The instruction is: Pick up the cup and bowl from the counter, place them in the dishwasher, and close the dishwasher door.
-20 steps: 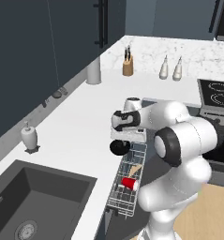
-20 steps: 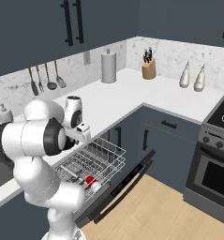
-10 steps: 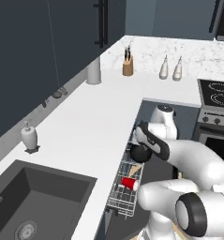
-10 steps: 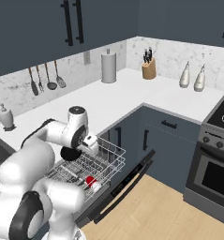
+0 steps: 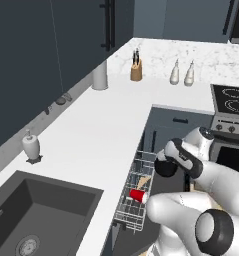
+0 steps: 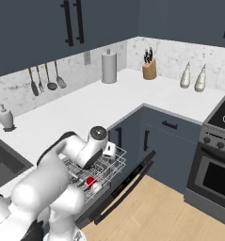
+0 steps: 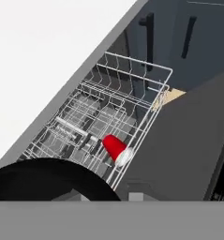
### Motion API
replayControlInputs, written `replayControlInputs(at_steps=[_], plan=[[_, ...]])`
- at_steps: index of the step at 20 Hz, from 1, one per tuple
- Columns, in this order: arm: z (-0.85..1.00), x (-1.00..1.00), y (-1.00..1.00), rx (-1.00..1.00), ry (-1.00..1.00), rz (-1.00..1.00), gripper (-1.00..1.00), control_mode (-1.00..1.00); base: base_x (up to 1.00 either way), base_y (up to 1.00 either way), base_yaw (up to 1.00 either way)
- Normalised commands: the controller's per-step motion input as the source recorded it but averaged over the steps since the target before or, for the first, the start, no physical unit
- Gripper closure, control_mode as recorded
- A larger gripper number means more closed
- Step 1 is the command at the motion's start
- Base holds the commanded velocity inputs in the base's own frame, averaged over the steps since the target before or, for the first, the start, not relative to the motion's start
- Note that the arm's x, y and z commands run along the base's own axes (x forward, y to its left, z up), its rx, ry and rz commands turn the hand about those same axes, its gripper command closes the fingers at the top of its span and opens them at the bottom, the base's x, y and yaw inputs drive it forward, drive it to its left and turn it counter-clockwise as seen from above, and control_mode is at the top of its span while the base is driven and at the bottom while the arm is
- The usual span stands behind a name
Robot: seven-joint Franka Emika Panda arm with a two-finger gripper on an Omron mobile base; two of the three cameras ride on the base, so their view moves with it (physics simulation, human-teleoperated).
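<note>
The red cup [image 7: 114, 148] lies on its side in the white wire rack [image 7: 132, 84] of the dishwasher, at the centre of the hand view and low centre of the left base view [image 5: 138, 195]. The black bowl [image 7: 48, 180] curves across the lower left of the hand view, and the gripper [image 5: 167, 166] is clenched on it above the rack. The open dishwasher door [image 6: 128, 181] slopes toward the lower centre of the right base view. The white counter [image 5: 86, 145] spans the left.
</note>
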Motion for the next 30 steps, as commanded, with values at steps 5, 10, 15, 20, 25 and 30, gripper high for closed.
replayControlInputs(at_steps=[5,10,15,20,25,30], plan=[[-0.11,0.85,-0.36,0.04,-0.01,0.27,1.0,-1.0,0.0,0.0,0.0],[-0.19,0.92,-0.02,0.0,0.04,0.13,1.0,-1.0,0.0,0.0,0.0],[-0.36,0.83,-0.01,0.01,0.05,0.12,1.0,-1.0,0.0,0.0,0.0],[-0.44,0.45,-0.17,0.04,-0.05,0.14,1.0,-1.0,0.0,0.0,0.0],[-0.36,0.3,-0.11,0.02,-0.07,0.15,1.0,-1.0,0.0,0.0,0.0],[-0.15,0.48,-0.02,0.01,0.01,0.07,1.0,-1.0,0.0,0.0,0.0]])
